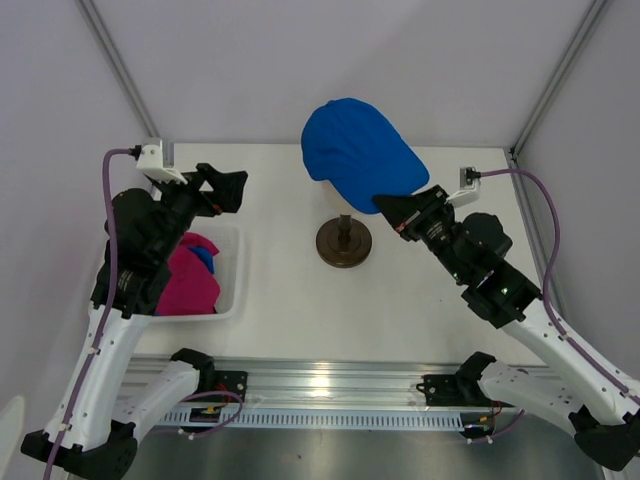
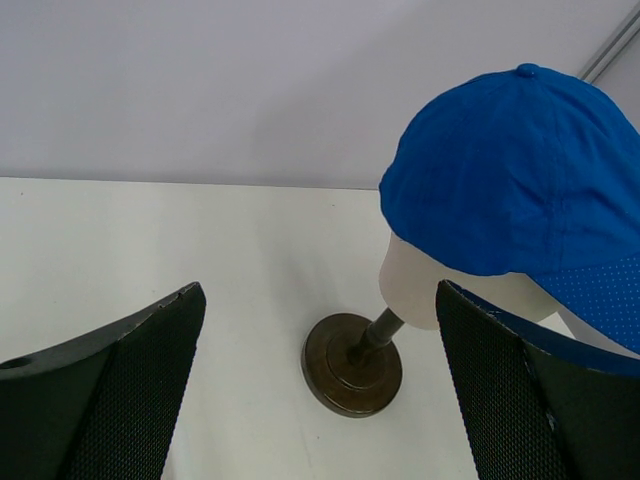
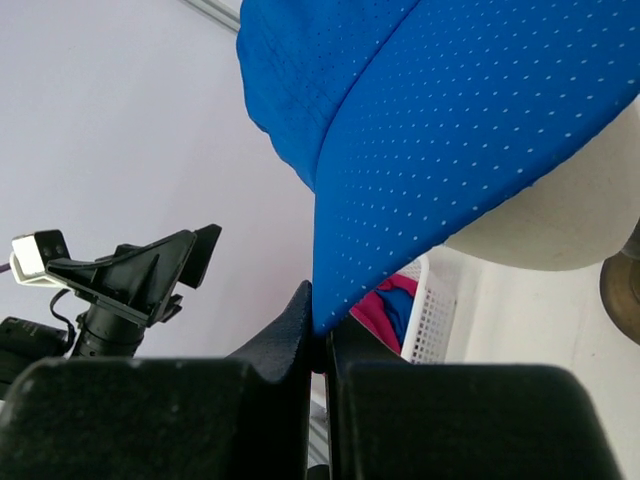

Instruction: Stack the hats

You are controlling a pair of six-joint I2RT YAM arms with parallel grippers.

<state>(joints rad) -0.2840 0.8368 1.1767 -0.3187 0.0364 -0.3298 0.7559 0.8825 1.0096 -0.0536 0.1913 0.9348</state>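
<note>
Your right claw [image 1: 402,212] is clamped on the brim of the blue cap [image 1: 355,150]. From the top view it bites the brim's edge just right of the stand [image 1: 344,243]. The cap is perched up over that stand, above the middle of the table [image 1: 290,320]. Your left claw [image 1: 230,188] hangs spread wide, holding nothing, over the far end of the basket [image 1: 236,275]. Down in the basket lies a pink cap [image 1: 188,285], with a second blue cap [image 1: 203,258] tucked against it.

Over to the left wrist: both fingers [image 2: 140,390] stand far apart, with only table and the stand showing between them. The blue cap sits on the cream head [image 2: 415,290], upper right, and its brim slopes down behind the right-hand finger.

Now the right wrist: the jaws are pressed together on the brim's rim, dead centre. The dotted underside of the brim fills the top of the view, with the head just below it. The basket shows beyond with pink and blue inside, and the left claw is off to the left, well apart.
</note>
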